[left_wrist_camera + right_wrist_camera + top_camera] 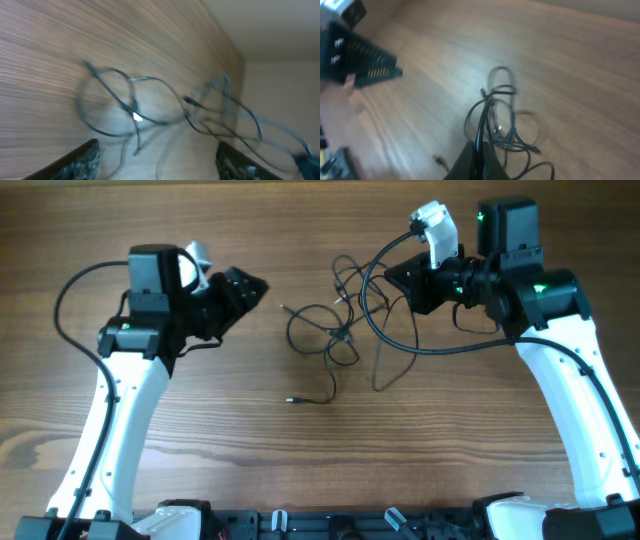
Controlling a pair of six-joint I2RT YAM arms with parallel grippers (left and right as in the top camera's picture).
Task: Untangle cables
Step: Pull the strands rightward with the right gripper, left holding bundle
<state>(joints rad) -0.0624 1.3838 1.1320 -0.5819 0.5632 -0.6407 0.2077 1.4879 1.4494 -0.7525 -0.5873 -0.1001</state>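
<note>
A bare wooden bench (200, 430) carries the cables (330, 335), a loose black tangle lying mid-bench between the arms. The right gripper (392, 277) is clamped shut on a strand at the tangle's right edge. The left gripper (255, 288) stands open, empty, with the tangle off to its right.

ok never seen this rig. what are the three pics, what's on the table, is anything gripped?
Two white robot arms at a wooden table. One picture looks down from above; the other two come from cameras on each wrist. Thin black cables lie tangled mid-table. The left gripper stands open beside the tangle, holding nothing; its dark fingertips frame the blurred left wrist view. The right gripper is shut on a strand of the cables, which runs up from the knot into its fingers.
</note>
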